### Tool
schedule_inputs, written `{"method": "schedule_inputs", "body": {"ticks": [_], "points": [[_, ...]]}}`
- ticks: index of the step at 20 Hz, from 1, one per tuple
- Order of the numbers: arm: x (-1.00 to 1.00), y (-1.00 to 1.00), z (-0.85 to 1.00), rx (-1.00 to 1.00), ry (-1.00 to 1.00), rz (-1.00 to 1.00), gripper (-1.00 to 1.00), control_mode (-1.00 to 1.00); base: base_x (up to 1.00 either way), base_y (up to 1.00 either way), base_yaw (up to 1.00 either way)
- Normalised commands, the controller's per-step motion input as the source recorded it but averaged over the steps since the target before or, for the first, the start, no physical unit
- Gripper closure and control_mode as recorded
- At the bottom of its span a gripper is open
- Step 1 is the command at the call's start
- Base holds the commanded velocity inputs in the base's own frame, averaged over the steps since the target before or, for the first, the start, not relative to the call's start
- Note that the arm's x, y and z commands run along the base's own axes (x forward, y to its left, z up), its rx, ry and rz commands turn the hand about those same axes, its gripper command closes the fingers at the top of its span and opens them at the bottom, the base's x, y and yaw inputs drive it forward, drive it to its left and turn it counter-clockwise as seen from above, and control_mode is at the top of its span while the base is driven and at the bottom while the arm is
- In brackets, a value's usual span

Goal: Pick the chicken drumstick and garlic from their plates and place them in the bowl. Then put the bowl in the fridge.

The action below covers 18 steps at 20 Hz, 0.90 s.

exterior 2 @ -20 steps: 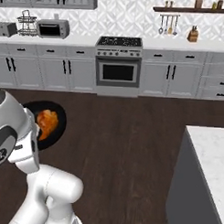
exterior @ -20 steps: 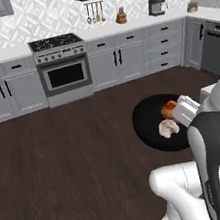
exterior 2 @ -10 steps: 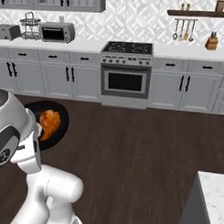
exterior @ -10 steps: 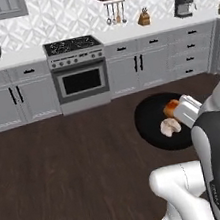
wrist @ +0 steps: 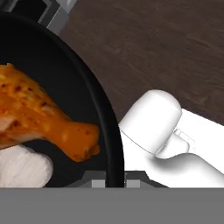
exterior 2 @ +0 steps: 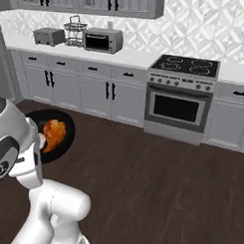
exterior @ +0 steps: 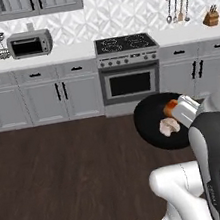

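Inside black bowl (wrist: 103,109), drumstick (wrist: 39,118), garlic (exterior: 168,126)

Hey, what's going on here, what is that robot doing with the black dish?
The white arm is carrying the black bowl through the kitchen, above the dark wood floor, with its end effector shut on the bowl's rim. The chicken drumstick and the garlic are already lying inside it. The stove and grey cabinets stand ahead. The bowl has not yet reached a fridge.
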Motion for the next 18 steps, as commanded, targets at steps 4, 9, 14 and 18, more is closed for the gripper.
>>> {"method": "schedule_inputs", "body": {"ticks": [4, 9, 14, 18], "points": [[0.0, 0.0, 0.0, 0.0, 0.0, 0.0, 1.0, 1.0, 1.0, 0.0, 0.5], [0.0, 0.0, 0.0, 0.0, 0.0, 0.0, 1.0, 1.0, 1.0, 0.0, 0.56], [0.0, 0.0, 0.0, 0.0, 0.0, 0.0, 1.0, 1.0, 1.0, -0.08, 0.61], [0.0, 0.0, 0.0, 0.0, 0.0, 0.0, 1.0, 1.0, 1.0, -0.29, 0.7]]}}
